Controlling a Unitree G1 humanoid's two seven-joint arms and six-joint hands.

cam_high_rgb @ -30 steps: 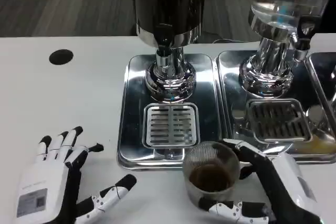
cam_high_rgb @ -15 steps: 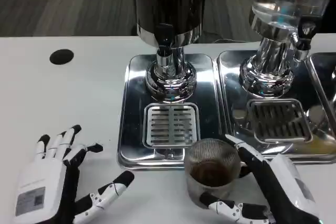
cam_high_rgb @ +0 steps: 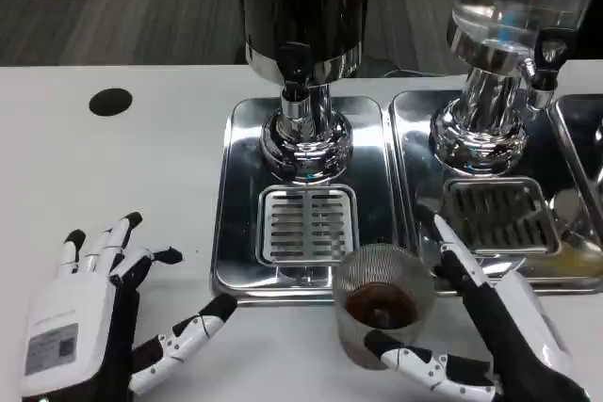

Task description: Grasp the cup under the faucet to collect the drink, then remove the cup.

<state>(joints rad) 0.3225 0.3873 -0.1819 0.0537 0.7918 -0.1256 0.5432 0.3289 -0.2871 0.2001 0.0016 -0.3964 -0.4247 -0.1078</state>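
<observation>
- Cup (cam_high_rgb: 382, 308): a clear ribbed tumbler about half full of dark drink, standing on the bench (cam_high_rgb: 141, 167) just in front of the tray (cam_high_rgb: 236, 233), off the grille (cam_high_rgb: 306, 223) and forward of the faucet (cam_high_rgb: 294, 68).
- Handling, as I judge it: glass or hard plastic, stiff, smooth and slippery, with liquid that will slosh if tipped. Take it round the middle of the wall and keep it upright.
- Right hand (cam_high_rgb: 490, 327): its fingers (cam_high_rgb: 452, 256) are spread open, clear of the cup's right side, and the thumb lies across its front base; whether it presses the wall I cannot tell.
- Left hand (cam_high_rgb: 89, 313): left of the cup, well apart, fingers spread wide, holding nothing.
</observation>
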